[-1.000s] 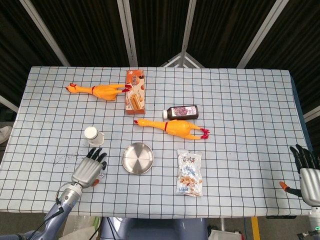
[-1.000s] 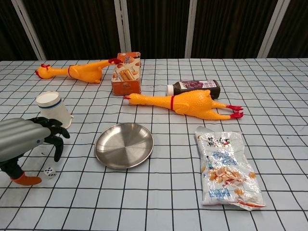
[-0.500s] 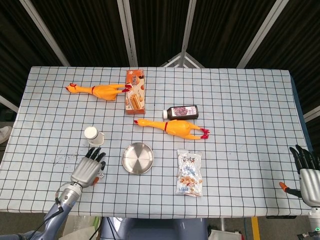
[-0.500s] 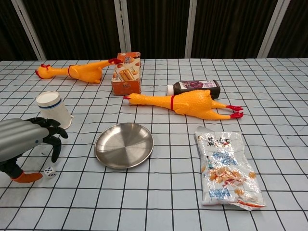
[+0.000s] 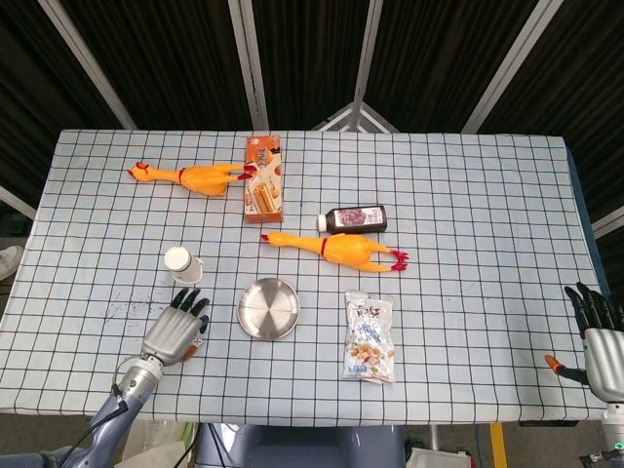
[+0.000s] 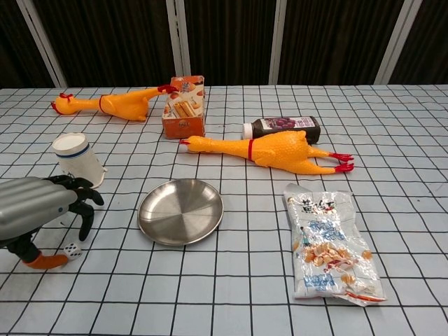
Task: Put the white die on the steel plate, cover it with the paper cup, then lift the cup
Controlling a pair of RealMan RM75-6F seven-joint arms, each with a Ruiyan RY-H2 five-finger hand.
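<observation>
The small white die (image 6: 71, 249) lies on the checked cloth near the table's front left. My left hand (image 6: 36, 210) hovers right over it, fingers (image 6: 85, 213) curled down behind the die and the orange thumb tip (image 6: 45, 260) just to its left, nothing gripped. In the head view the same left hand (image 5: 174, 333) covers most of the die. The white paper cup (image 6: 75, 158) stands behind that hand. The steel plate (image 6: 180, 210) lies bare to the right of the die. My right hand (image 5: 600, 336) hovers at the table's far right edge, fingers spread and holding nothing.
Behind the plate lie a yellow rubber chicken (image 6: 269, 151) and a dark bottle (image 6: 283, 127). A snack bag (image 6: 330, 245) lies right of the plate. A second rubber chicken (image 6: 105, 103) and an orange box (image 6: 185, 106) sit at the back left.
My left hand has sunk slightly toward the die and its thumb tip has drawn in closer beside it. The die, cup, plate and right hand have not moved.
</observation>
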